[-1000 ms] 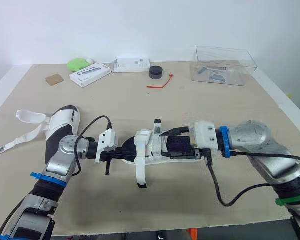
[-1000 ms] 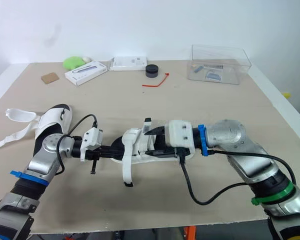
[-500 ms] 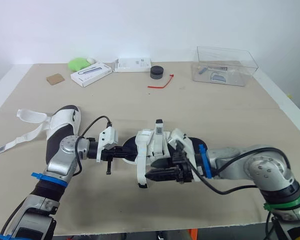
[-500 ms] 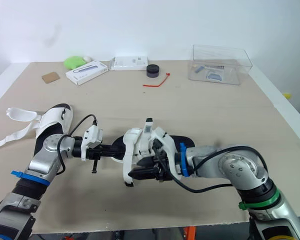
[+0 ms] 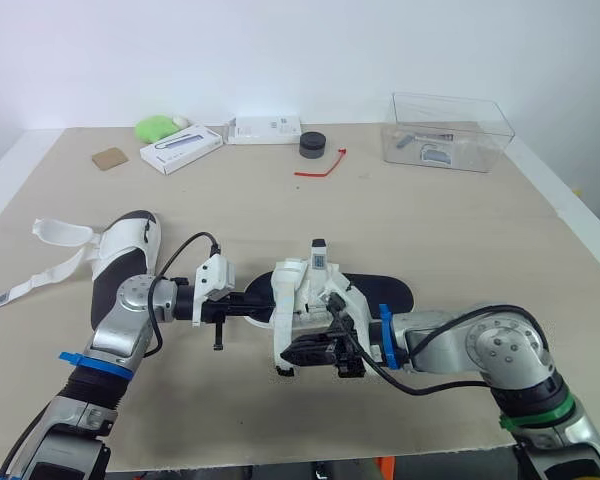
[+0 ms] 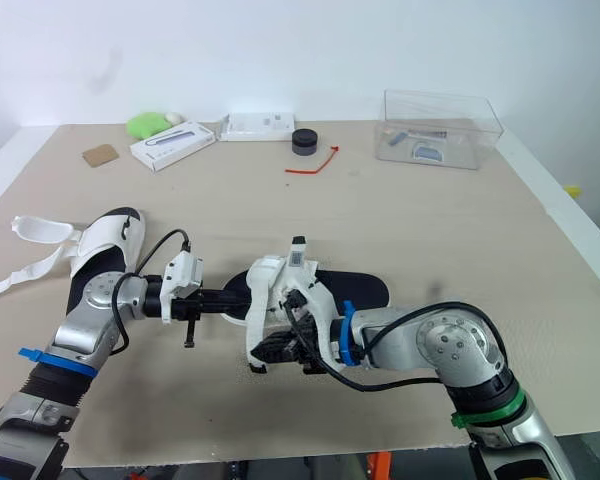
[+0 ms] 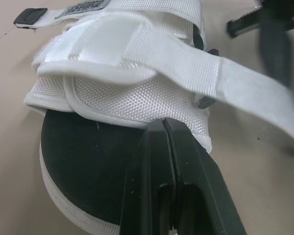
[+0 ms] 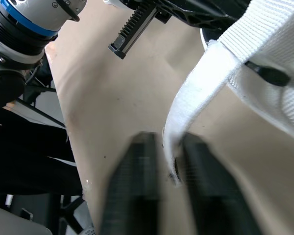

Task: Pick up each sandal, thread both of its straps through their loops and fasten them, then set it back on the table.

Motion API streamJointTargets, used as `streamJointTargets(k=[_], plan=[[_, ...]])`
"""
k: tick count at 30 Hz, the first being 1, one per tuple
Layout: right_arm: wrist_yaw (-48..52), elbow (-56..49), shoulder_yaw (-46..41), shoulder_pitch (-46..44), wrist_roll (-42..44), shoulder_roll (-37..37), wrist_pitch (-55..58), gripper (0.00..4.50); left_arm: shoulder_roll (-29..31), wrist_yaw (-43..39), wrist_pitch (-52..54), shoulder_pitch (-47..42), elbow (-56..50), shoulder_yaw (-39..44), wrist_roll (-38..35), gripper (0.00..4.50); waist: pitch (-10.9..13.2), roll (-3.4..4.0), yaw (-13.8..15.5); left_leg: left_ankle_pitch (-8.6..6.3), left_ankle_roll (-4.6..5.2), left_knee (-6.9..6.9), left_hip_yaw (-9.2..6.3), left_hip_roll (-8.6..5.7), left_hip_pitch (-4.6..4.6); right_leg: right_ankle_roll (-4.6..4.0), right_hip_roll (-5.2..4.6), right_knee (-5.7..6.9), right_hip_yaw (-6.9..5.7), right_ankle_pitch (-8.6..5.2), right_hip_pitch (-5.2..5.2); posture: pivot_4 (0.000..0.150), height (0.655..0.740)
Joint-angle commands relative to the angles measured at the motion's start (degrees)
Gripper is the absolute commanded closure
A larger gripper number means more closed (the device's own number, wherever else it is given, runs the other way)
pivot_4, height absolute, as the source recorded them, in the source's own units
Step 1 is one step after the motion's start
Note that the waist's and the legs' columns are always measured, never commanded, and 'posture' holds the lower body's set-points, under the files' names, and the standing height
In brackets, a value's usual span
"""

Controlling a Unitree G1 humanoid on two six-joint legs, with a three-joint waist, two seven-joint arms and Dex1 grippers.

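A white-strapped sandal with a black sole (image 5: 380, 292) lies at the table's front centre. My left gripper (image 5: 248, 308) is shut, its tips (image 7: 162, 122) resting at the edge of the white upper (image 7: 127, 83) over the black insole. One loose strap (image 5: 280, 338) hangs down the near side of the sandal. My right gripper (image 5: 288, 352) reaches in low from the right, and the strap's end (image 8: 196, 93) sits between its blurred fingers (image 8: 144, 147). A second sandal (image 5: 130, 245) lies at the far left with its long straps (image 5: 60, 232) spread open.
At the back stand a clear plastic box (image 5: 450, 130), a black round object (image 5: 312, 145), a red cord (image 5: 320, 165), two white boxes (image 5: 180, 150) (image 5: 265, 128), a green object (image 5: 157, 127) and a brown square (image 5: 108, 158).
My right arm swung from the sandal's right end round to its near side, dropped low, and its fingers closed in on the hanging strap's end. The left gripper and sandal stayed put.
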Motion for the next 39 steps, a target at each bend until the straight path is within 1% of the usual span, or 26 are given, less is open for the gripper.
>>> streamJointTargets(k=[1,5,7,10,13,18,24,25,30,35,39], plan=[[-2.0,0.9,-1.0,-1.0,4.0,0.5,0.6,4.42,-0.1,0.3,-0.3,0.4,-1.8,0.4,-0.2,4.5,0.0,0.0,0.0,0.0,0.0,0.0,0.0,0.0,0.0,0.0,0.0,0.0,0.0,0.0,0.0,0.15,0.74],[-3.0,1.8,-0.8,-1.1,5.8,0.0,1.2,4.42,-0.1,0.4,-0.5,0.6,-1.8,0.2,-0.1,4.5,0.0,0.0,0.0,0.0,0.0,0.0,0.0,0.0,0.0,0.0,0.0,-0.01,0.0,0.0,0.0,0.15,0.74],[-3.8,2.7,-1.1,-1.6,8.5,-0.3,0.9,4.42,-0.1,0.3,-0.6,0.8,-1.7,0.2,0.0,4.5,0.0,0.0,0.0,0.0,0.0,0.0,-0.01,0.0,-0.01,0.01,0.0,-0.01,0.0,0.0,0.0,0.15,0.74],[-7.0,10.0,-2.3,-8.0,16.0,-0.9,-0.6,4.42,-0.1,0.2,-0.8,0.8,-1.5,0.1,0.1,4.5,0.0,0.0,-0.2,0.0,0.0,0.0,0.02,0.0,0.0,0.03,0.0,-0.01,0.03,0.02,0.0,0.15,0.74],[-7.0,17.4,-2.9,-15.1,18.5,-1.6,0.0,4.42,-0.4,0.3,-0.9,0.7,-1.2,-0.1,0.3,4.5,0.0,0.0,-0.2,0.06,0.1,0.01,0.15,-0.01,0.03,0.09,0.01,-0.03,0.14,0.15,-0.01,0.15,0.74],[-2.5,25.4,-1.9,-22.4,14.6,-2.9,5.3,4.42,-0.9,0.3,-1.4,0.2,-0.4,-0.2,0.6,4.5,0.0,0.0,-0.1,0.07,0.18,-0.02,0.13,0.0,-0.05,0.08,0.03,-0.14,0.06,0.16,-0.01,0.15,0.74],[2.1,31.6,-2.4,-25.2,8.9,-1.7,10.4,4.42,-1.2,0.4,-1.7,0.4,-0.4,0.0,0.8,4.5,0.0,0.0,0.0,-0.02,0.33,-0.04,0.15,-0.01,-0.19,0.06,-0.05,-0.33,0.09,0.22,-0.04,0.15,0.74],[2.8,32.3,-2.6,-25.6,7.8,-1.3,11.0,4.42,-1.2,0.4,-1.7,0.5,-0.4,0.0,0.8,4.5,0.0,0.0,0.0,-0.02,0.33,-0.04,0.16,-0.01,-0.2,-0.09,-0.06,-0.37,0.09,0.36,-0.04,0.15,0.74],[5.4,37.7,-5.0,-29.4,2.8,1.0,12.8,4.42,-1.2,0.5,-1.9,0.8,-0.3,0.1,0.9,4.5,0.0,0.0,-0.1,-0.02,0.33,-0.03,0.19,0.0,-0.23,0.07,-0.03,-0.54,0.11,0.41,-0.03,0.15,0.74],[7.0,40.2,-7.9,-32.3,-0.8,3.3,15.1,4.42,-1.1,0.4,-1.8,0.9,-0.3,0.1,0.9,4.5,0.0,0.0,-0.1,-0.02,0.33,-0.04,0.2,0.01,-0.26,0.06,-0.02,-0.57,0.11,0.45,-0.04,0.15,0.74],[7.6,40.0,-9.6,-32.0,-3.0,4.8,17.6,4.42,-0.8,0.3,-1.7,0.8,-0.3,0.3,0.8,4.5,0.0,0.0,-0.1,-0.03,0.33,-0.05,0.2,0.01,-0.3,0.02,-0.03,-0.6,0.11,0.48,-0.06,0.15,0.74]])
